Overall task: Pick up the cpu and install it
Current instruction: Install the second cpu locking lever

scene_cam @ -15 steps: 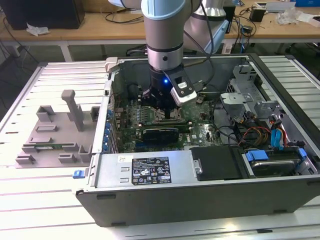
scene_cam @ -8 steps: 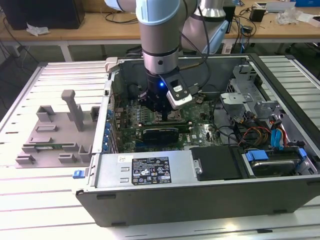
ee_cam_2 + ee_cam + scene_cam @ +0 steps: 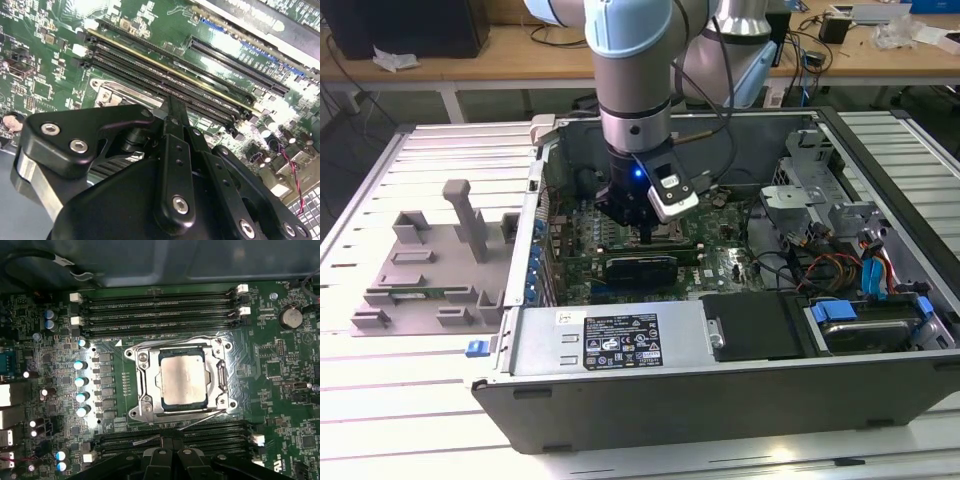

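The cpu point(image 3: 182, 376), a flat silver square, lies inside the metal-framed socket point(image 3: 141, 405) on the green motherboard point(image 3: 280, 385) in the first wrist view. My gripper point(image 3: 172, 454) hovers just off one side of the socket, above the dark memory slots point(image 3: 170, 432), and does not touch the chip. Its two black fingers point(image 3: 172, 107) meet at a thin tip with nothing between them, so it is shut and empty. In the exterior view the gripper point(image 3: 645, 228) reaches down into the open computer case point(image 3: 720, 390) over the board's middle.
Memory slots point(image 3: 160, 315) flank the socket on both sides. Blue-topped capacitors point(image 3: 80, 382) stand near it. A drive cage and cables point(image 3: 840, 250) fill the case toward the exterior view's right. A grey fixture plate point(image 3: 440, 260) lies on the slatted table at the exterior view's left.
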